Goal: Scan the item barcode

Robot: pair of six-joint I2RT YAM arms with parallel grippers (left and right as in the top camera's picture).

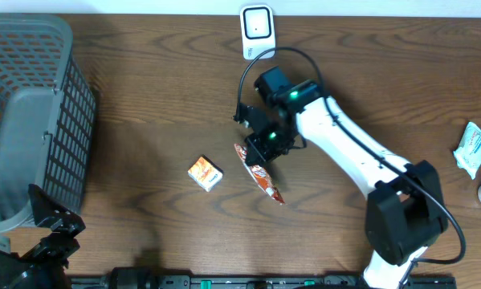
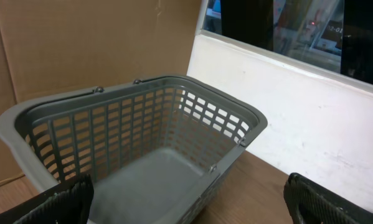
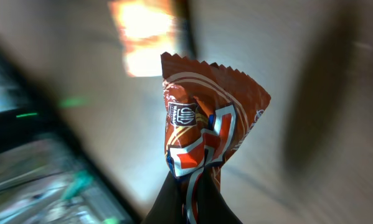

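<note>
At the lower left of the overhead view, our left hand point(image 1: 54, 221) has its fingers point(image 2: 55, 202) spread wide apart and holds nothing. It faces the grey basket point(image 2: 142, 118), which fills the left edge of the bench point(image 1: 144, 96). Toward the middle, a small orange box point(image 1: 205, 173) lies on the wood. Just to its right is the orange-red snack wrapper point(image 1: 260, 175). Our right hand point(image 1: 264, 148) is clamped tight on one end of that wrapper. In the right wrist view the wrapper's crimped edge points up, away from the fingers. We cannot tell whether the wrapper touches the bench. At the right edge lies a white packet point(image 1: 471, 148). At the top centre stands the white scanner point(image 1: 257, 30), well apart from the wrapper.
</note>
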